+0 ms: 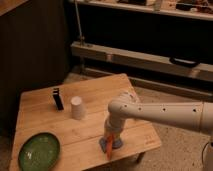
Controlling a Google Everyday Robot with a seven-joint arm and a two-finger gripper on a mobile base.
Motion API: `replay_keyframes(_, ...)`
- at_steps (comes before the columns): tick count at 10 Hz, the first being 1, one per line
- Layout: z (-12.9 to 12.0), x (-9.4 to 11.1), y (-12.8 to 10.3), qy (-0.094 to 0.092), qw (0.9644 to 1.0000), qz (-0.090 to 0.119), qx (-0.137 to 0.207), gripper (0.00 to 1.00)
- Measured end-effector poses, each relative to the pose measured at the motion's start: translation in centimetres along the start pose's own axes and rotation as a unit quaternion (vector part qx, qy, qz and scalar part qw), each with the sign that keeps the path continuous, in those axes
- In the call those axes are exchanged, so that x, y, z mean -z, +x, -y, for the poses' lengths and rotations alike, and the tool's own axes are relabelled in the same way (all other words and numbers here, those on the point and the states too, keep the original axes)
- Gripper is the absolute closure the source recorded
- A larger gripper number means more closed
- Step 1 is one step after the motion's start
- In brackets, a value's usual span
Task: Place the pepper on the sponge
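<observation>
The orange-red pepper [109, 148] points down at the front edge of the blue-grey sponge [118, 144], which lies near the front of the wooden table [40, 112]. My gripper [110, 136] hangs straight down from the white arm, right above the sponge, and hides most of it. The pepper's upper end sits at the gripper's tip. Whether the pepper rests on the sponge or hangs just over it cannot be told.
A white cup [77, 107] stands mid-table, with a small black object [58, 98] to its left. A round green plate [39, 150] lies at the front left corner. Behind the table runs a metal shelf rack [145, 55].
</observation>
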Motion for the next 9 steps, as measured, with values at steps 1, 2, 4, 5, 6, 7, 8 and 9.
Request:
replay_keyframes(1,0.0,0.0,0.2,0.0,1.0,0.0,-0.001,0.2)
replay_keyframes(2,0.1,0.1,0.4,0.002,1.0,-0.001,-0.003,0.2)
replay_keyframes(4,0.7,0.8,0.8,0.009,0.9999,-0.002,0.005,0.2)
replay_keyframes(5,0.9,1.3,0.8,0.011,0.9999,-0.001,0.011,0.2)
replay_keyframes(6,1.2,2.0,1.0,0.015,0.9997,-0.001,0.017,0.2)
replay_keyframes(7,1.2,3.0,1.2,0.02,0.9996,-0.006,0.018,0.2)
replay_keyframes(8,0.9,3.6,1.4,0.024,0.9995,-0.011,0.016,0.2)
replay_keyframes(9,0.8,4.6,2.0,0.039,0.9988,-0.026,0.013,0.2)
